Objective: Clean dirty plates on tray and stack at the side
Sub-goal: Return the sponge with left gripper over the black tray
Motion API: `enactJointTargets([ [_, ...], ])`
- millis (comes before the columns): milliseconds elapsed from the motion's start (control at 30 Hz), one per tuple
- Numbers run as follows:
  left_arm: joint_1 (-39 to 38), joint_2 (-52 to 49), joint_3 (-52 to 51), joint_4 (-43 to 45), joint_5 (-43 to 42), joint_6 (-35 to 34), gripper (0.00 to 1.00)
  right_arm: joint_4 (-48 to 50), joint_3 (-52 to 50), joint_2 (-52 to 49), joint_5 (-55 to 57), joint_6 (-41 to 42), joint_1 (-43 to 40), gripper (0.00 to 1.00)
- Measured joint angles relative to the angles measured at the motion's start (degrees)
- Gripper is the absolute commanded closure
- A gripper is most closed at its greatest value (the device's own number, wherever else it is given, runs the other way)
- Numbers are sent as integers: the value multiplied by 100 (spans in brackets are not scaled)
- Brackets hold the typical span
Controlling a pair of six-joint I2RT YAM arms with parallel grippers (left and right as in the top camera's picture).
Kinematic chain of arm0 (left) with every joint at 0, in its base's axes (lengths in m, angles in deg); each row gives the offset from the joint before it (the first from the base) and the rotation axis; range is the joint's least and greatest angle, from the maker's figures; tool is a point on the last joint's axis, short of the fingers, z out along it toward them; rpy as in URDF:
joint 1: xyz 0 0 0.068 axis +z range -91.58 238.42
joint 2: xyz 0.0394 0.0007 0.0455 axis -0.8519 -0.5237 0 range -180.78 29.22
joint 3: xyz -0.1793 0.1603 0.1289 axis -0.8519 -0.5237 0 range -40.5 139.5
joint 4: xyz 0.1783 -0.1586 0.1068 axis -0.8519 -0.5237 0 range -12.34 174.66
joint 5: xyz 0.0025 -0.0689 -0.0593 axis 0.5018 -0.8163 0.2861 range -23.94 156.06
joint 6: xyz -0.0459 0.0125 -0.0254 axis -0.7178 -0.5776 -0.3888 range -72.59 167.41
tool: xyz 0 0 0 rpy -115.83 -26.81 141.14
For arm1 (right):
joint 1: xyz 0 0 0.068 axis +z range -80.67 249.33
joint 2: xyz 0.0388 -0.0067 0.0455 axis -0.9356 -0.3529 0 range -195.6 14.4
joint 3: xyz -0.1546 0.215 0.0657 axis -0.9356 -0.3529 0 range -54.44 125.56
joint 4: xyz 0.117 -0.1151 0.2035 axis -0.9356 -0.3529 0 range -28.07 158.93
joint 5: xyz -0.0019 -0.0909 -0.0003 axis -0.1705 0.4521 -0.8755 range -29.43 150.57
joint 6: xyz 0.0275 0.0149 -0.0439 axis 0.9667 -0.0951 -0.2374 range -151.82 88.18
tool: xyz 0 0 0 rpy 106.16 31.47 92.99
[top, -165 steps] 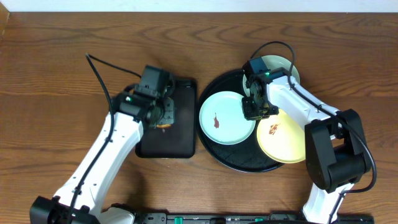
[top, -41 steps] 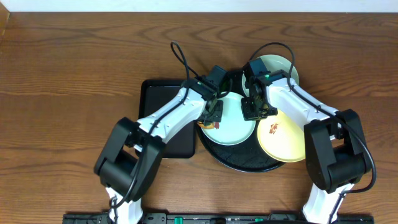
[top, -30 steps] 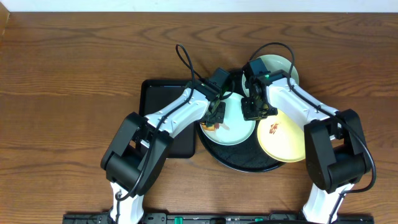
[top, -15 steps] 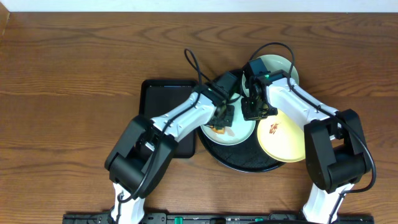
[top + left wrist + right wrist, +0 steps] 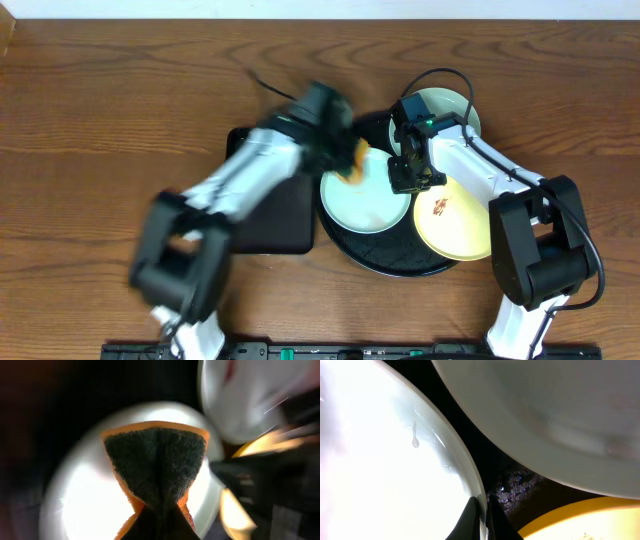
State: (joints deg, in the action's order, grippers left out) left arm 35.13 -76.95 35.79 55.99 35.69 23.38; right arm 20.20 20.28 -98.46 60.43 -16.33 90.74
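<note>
The round black tray [image 5: 385, 262] holds three plates. A mint-green plate [image 5: 365, 200] lies at its left, with no smear showing on it. A pale yellow plate [image 5: 455, 222] with a brown smear lies at the right. A second mint plate [image 5: 452, 106] is at the back. My right gripper [image 5: 405, 176] is shut on the right rim of the mint-green plate [image 5: 395, 460], one finger on each side. My left gripper [image 5: 345, 160], blurred, is shut on an orange sponge with a dark scrub face [image 5: 156, 462] over that plate's far left part.
A smaller rectangular black tray [image 5: 268, 222] lies left of the round tray, partly under my left arm. Bare wood tabletop [image 5: 100, 130] spreads to the left and behind. The right arm's cable loops over the back plate.
My left arm came from the rectangular tray with the sponge and rubbed it across the mint plate. It has now swung back up. The brown smear is gone. The right gripper stayed put.
</note>
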Motion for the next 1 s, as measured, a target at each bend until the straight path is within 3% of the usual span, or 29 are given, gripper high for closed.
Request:
enactJointTargets([
  [200,1268,1499,111,-1084,-70,195,91,2,0,0,0,0,0,96],
  [300,1488,1744,136,-1875,236,459,91,2,0,0,4,0,0,95],
  [400,1486,1698,-15,-2103,686,688,91,2,0,-2,9,-2,0,94],
  [500,1429,1679,-470,-1884,1019,804,91,-2,-2,-2,11,-2,0,94],
  [700,1292,1611,-1735,-592,1322,844,91,0,-11,-2,13,-2,0,92],
  [833,1268,1580,-2398,269,1408,817,86,-9,-22,-2,15,-24,2,84],
  [1000,1261,1574,-2594,415,1596,815,77,-9,-24,-2,15,-20,2,83],
])
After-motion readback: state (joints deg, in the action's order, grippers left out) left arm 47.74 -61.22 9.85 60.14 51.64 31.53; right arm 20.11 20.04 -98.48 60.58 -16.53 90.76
